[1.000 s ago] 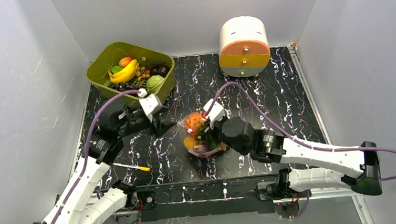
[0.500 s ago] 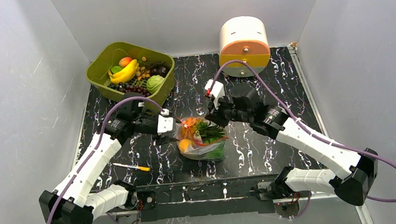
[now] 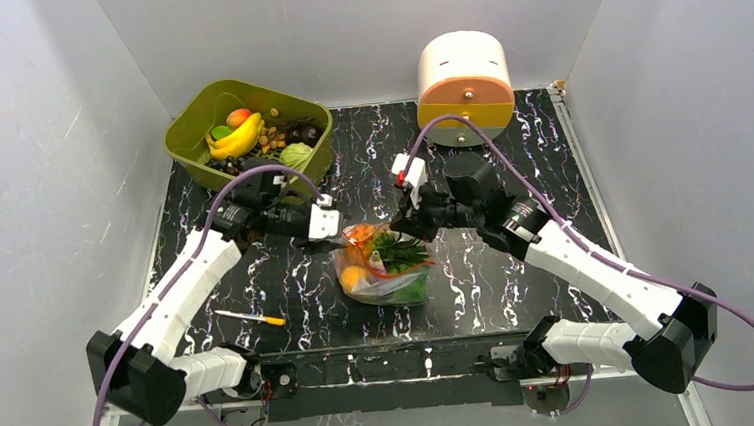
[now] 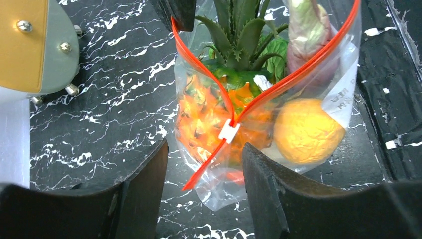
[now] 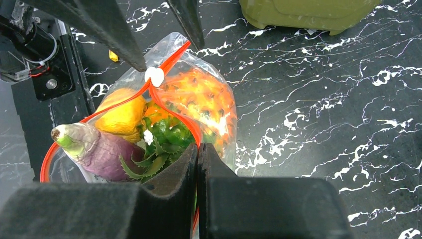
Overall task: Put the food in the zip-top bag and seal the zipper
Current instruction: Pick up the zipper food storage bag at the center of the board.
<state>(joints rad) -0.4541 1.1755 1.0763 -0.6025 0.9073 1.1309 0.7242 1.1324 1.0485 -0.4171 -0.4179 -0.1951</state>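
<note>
Left fingers (image 4: 142,199) astride the zipper (image 4: 229,131)

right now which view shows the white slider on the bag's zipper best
The left wrist view: the white slider sits central and sharp on the red-orange zipper, where its two open sides meet. The right wrist view shows it too, smaller, near the frame's top. In the top view it is too small to make out.

One bag (image 3: 387,272) holds at least four food pieces (image 5: 206,102). Around it are one green basket (image 3: 184,146), one drawer unit (image 3: 462,87) and one pen (image 3: 250,317).
</note>
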